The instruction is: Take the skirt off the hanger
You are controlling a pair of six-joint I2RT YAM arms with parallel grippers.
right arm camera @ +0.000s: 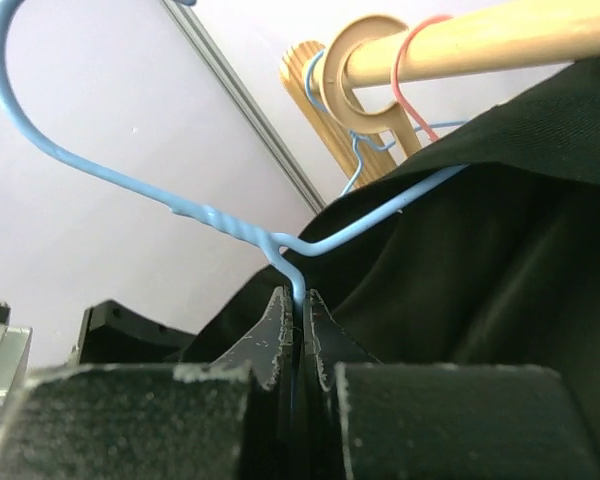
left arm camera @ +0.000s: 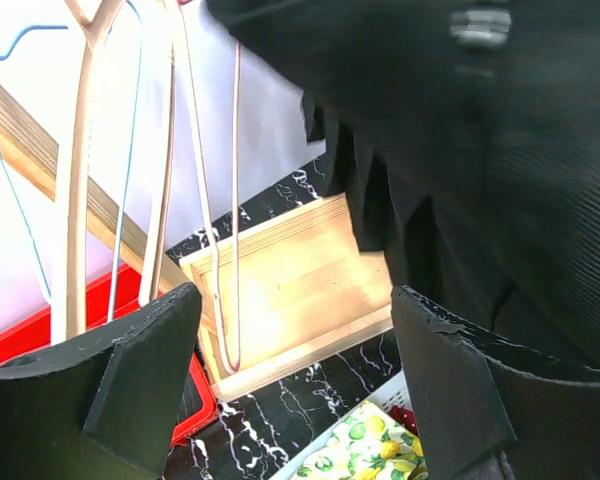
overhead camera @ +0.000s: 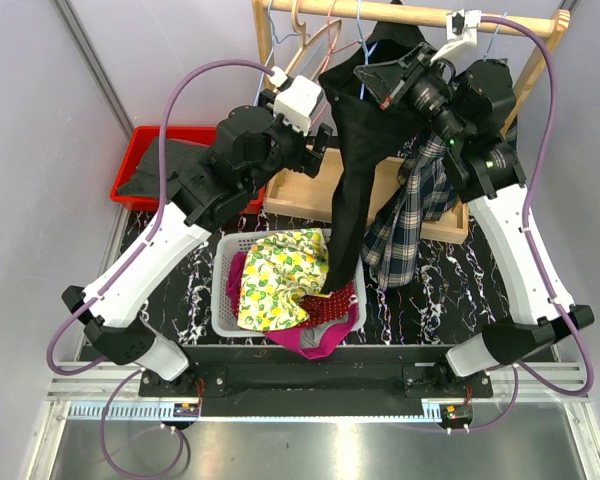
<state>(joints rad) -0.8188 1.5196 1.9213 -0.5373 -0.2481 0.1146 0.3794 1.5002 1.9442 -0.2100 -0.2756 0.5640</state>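
A black skirt hangs on a light-blue wire hanger, and its lower end drapes down to the white basket. My right gripper is shut on the hanger's wire just below the twisted neck, with the skirt bunched behind it. In the top view the right gripper is up by the wooden rail. My left gripper is open and empty, just left of the skirt. In the left wrist view the skirt fills the upper right, beside the right finger.
A wooden rail carries several empty hangers and a plaid garment. The rack's wooden base lies below. A white basket holds a lemon-print cloth. A red bin stands at the back left.
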